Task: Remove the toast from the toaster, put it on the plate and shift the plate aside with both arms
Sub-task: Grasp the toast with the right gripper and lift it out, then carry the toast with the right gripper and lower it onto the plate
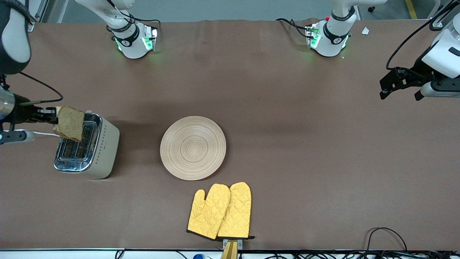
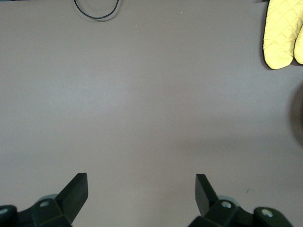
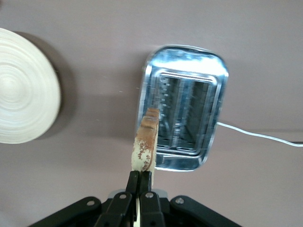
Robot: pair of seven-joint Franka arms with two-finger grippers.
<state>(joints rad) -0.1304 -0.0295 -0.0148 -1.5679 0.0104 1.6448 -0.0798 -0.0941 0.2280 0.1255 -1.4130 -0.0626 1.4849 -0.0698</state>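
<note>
So the right gripper (image 1: 50,116) is clamped on the toast (image 1: 69,123), which is pinched by one edge and held up in the air over the toaster (image 1: 87,146). In the right wrist view the slice (image 3: 145,144) is seen edge-on, standing upright between the closed fingers (image 3: 133,184), just above the rim of the toaster (image 3: 182,118) rather than down in a slot. Both slots are seen from above, and a thin white cord (image 3: 255,135) is trailed off from the toaster along the counter (image 1: 305,144).

The toaster is parked at the right arm's end of the counter. Beside it, toward the middle, the plate (image 1: 193,147) is laid flat with nothing on it, well apart from the toast. A pair of yellow oven mitts (image 1: 220,211) is laid side by side nearer the front camera than the plate, just off its rim.

The left gripper (image 1: 399,83) is held up over the left arm's end of the counter with its fingers spread wide and nothing between them. In the left wrist view only bare counter is seen between the two fingertips (image 2: 75,191), with the mitts (image 2: 283,33) caught at one corner and a loop of black cable (image 2: 96,12) at the edge. That arm is just parked and waiting.
</note>
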